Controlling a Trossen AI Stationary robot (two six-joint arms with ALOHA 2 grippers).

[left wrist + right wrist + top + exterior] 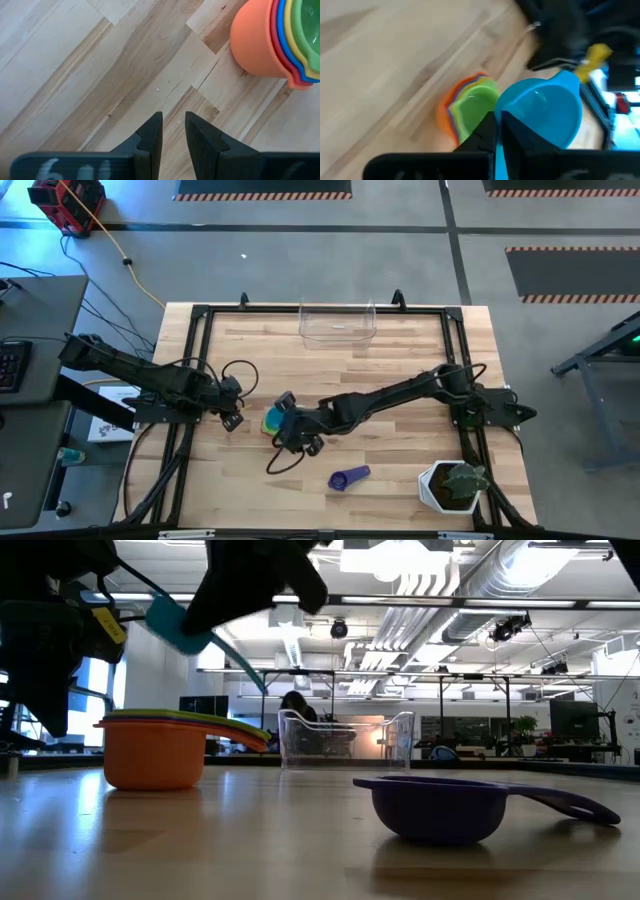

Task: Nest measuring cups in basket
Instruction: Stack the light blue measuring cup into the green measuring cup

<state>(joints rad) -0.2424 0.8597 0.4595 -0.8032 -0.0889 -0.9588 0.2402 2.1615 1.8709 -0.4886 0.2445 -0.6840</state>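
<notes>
A nested stack of measuring cups, orange outermost and green on top, stands on its base on the table left of centre. My right gripper hovers over it, shut on a teal cup, which the low view shows up in the air. A purple cup sits upright near the front edge. The clear basket stands at the far edge. My left gripper hangs just left of the stack, pointing down, fingers slightly apart with nothing between them. My right gripper pinches the teal cup's flat handle between its two fingers. The fingers lie along the handle and slant down from the table's right side. The cup is lifted clear, its bowl out beyond the fingertips, above and beside the stack.
A white pot with a green plant stands at the front right corner. Black frame rails run along the table's sides. Bare wood lies between the stack and the basket.
</notes>
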